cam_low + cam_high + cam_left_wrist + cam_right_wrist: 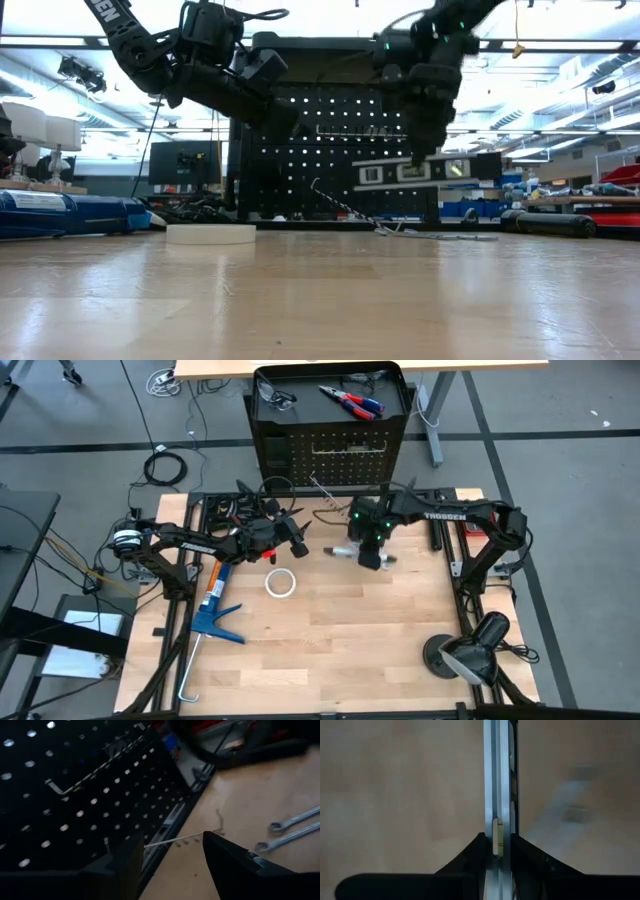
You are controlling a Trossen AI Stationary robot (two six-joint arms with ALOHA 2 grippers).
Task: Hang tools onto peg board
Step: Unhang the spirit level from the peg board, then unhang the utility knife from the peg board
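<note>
the right gripper [498, 851] is clamped across the slim black-and-silver bar [499, 785], holding it level above the table [350, 630], seemingly to carry it to the peg board [340, 455], while the left gripper [172, 852] waits with fingers apart beside it.

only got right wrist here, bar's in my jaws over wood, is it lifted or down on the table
Observer: Lifted. In the low view the bar hangs level, clear of the table, shut in the right gripper.
Operator: where's the board from it
Observer: The peg board stands upright just beyond the bar, at the table's far edge.
Operator: left arm in my way
Observer: Doesn't look so. The left gripper is off to the bar's left, apart from it, jaws open and empty, close to the board's face.
</note>
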